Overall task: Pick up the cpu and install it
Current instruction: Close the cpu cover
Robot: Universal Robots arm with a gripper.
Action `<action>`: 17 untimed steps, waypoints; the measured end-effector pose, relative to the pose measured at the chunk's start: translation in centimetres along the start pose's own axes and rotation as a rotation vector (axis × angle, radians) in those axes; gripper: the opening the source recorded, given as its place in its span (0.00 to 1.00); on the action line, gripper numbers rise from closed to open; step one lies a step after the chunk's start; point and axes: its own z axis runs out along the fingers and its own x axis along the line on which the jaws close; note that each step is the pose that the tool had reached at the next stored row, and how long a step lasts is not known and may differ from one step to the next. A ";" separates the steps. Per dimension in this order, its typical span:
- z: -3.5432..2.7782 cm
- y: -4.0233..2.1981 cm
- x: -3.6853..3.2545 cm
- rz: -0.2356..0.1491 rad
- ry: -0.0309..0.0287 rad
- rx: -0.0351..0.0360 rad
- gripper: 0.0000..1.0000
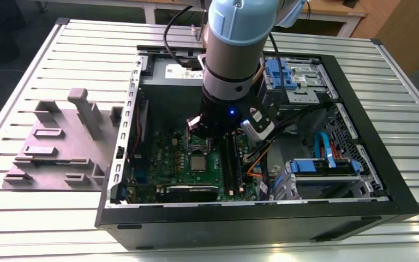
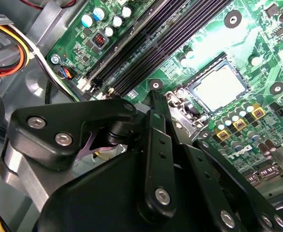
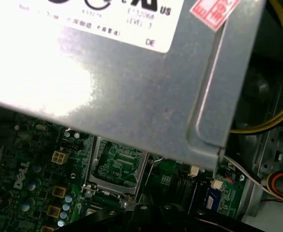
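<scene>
A ribbed silver table stands on a dark floor. Behind it stand 1 pale desk and, seemingly, 1 wooden cabinet.

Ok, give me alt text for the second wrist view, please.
The cpu sits in its socket on the green motherboard, silvery top facing up. The black end effector looms in the foreground beside it, with dark memory slots beyond.

The cpu has a silvery top; the motherboard is green. The memory slots are black. The power supply is grey, its label white. The table has pale grey stripes.
</scene>
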 end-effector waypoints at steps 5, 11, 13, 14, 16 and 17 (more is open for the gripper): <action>0.10 0.14 -0.07 0.000 -0.0005 -0.0011 0.10; 0.18 0.16 -0.07 0.000 -0.0007 -0.0022 0.10; 0.19 0.15 -0.07 0.000 -0.0007 -0.0023 0.10; 0.19 0.15 -0.07 0.000 -0.0008 -0.0023 0.10; 0.30 0.16 -0.08 0.000 -0.0012 -0.0032 0.10; 0.33 0.15 -0.07 0.000 -0.0012 -0.0031 0.10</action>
